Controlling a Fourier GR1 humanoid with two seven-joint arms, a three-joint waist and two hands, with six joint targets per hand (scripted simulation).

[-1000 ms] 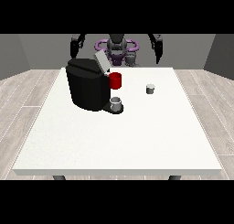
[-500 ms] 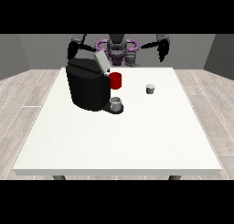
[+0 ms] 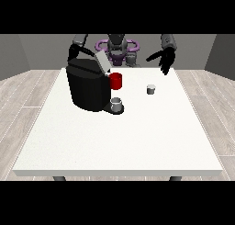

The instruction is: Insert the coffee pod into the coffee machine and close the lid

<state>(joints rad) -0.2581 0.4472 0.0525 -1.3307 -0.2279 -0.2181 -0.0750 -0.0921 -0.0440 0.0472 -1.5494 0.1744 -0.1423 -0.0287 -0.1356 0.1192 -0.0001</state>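
Coffee machine [image 3: 87, 87], big and black, sits at the white table's [image 3: 119, 141] far left part, its grey lid [image 3: 102, 61] tilted up and open. Small grey-white coffee pod [image 3: 150, 89] stands alone on the table, right of the machine and apart from it. Above and beyond the pod hangs the black hand at the view's right [image 3: 164, 60], fingers spread wide, holding nothing. The other hand at the view's left [image 3: 74, 51] shows behind the machine; its fingers I cannot tell. A grey cup [image 3: 117, 103] sits on the machine's base under a red part [image 3: 116, 81].

A white table [image 3: 137, 146] stands on a grey wood-plank floor [image 3: 27, 88] before grey walls [image 3: 41, 49].
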